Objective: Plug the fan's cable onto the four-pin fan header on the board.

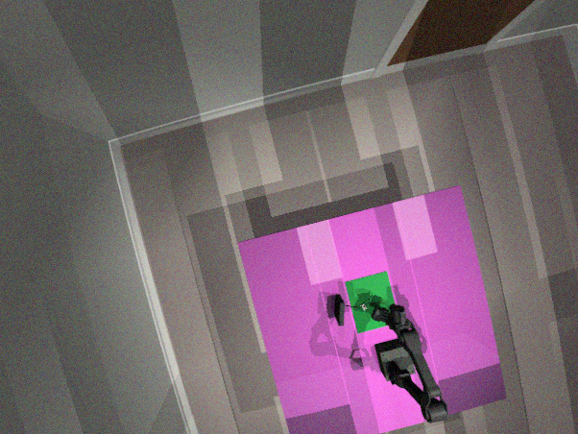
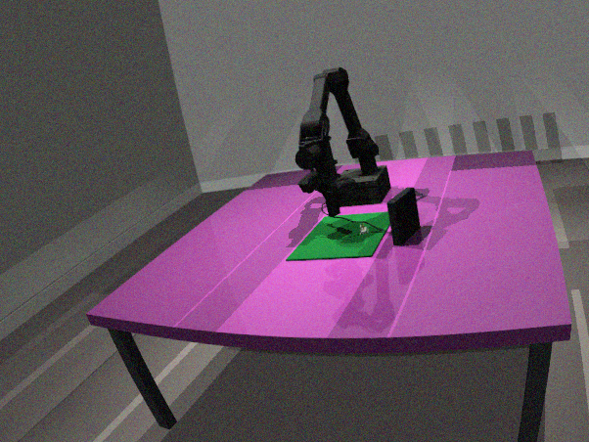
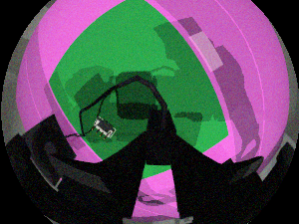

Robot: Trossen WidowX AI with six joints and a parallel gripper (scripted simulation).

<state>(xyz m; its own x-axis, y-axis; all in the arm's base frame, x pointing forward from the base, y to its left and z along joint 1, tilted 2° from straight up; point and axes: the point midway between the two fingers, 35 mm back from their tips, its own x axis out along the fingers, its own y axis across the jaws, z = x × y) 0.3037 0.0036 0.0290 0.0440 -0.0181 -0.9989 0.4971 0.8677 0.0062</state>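
The green board lies flat on the table. The small white-and-dark header is near the board's fan-side edge. My gripper is shut on the black plug, above the board and off to one side of the header. The thin black cable arches from the plug to the fan, a black slab standing beside the board. The plug's underside is hidden.
The magenta table carries the board, the fan and the arm's base. The base stands close behind the board. Dark shadows of the arm fall across the board and around the header.
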